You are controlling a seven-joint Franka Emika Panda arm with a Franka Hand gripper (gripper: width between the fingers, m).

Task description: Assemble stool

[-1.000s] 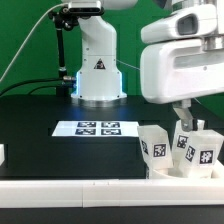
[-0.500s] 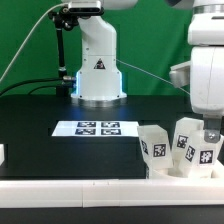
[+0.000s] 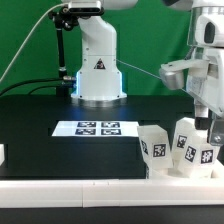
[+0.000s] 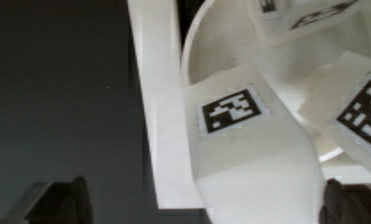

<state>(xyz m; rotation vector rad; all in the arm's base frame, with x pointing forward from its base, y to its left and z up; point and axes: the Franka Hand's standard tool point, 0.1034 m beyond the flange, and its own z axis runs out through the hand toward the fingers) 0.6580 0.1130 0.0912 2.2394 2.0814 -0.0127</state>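
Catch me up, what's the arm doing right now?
The Panda's gripper hangs over the cluster of white tagged stool parts at the exterior view's right, against the white border bar. Nothing looks grasped; the wrist view shows its fingers apart over a tagged part. The marker board lies mid-table.

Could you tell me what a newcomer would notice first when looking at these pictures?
First, the cluster of white stool legs with black-and-white tags, huddled at the exterior view's right against the white border bar. Right above them hangs the arm's tool, its fingers open. Further back, the marker board lies flat on the black table before the robot's white base.
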